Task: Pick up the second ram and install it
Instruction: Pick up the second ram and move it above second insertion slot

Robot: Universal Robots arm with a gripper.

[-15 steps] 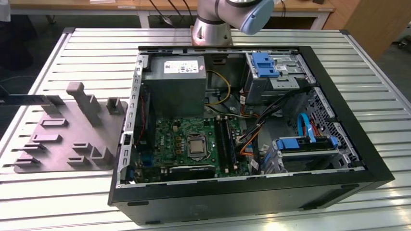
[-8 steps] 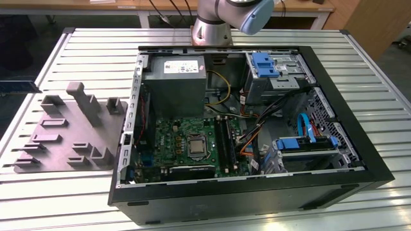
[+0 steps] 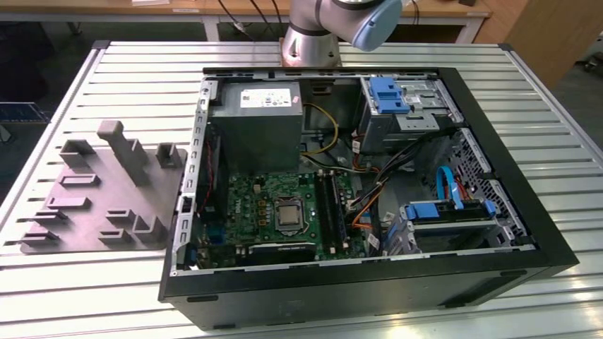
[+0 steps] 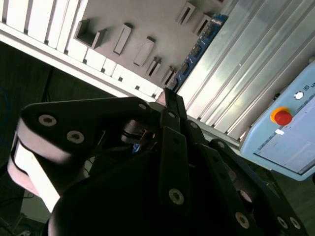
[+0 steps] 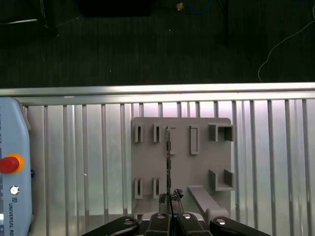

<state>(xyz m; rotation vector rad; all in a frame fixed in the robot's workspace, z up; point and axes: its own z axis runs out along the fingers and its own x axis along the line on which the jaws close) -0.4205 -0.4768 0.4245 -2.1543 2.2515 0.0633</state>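
Observation:
The second ram (image 5: 169, 157) is a thin dark stick held on edge in my gripper above the grey fixture tray (image 5: 199, 167). In the second wrist view the ram (image 4: 199, 46) shows blue with small chips, over the tray's (image 4: 147, 19) edge. My gripper (image 5: 170, 200) hangs well above the tray, in line with the stick's near end. Its black fingers (image 4: 172, 105) lie together, shut on the stick. In the exterior view the tray (image 3: 90, 212) lies to the left of the open computer case (image 3: 377, 282). Black slot rails (image 3: 332, 205) run beside the processor socket.
A grey power-supply box (image 3: 256, 120) and blue drive brackets (image 3: 388, 95) fill the case's far end, with loose cables between. A teach pendant with a red button (image 5: 10, 163) lies on the slatted metal table (image 5: 88, 162). The table edge and a dark floor lie beyond the tray.

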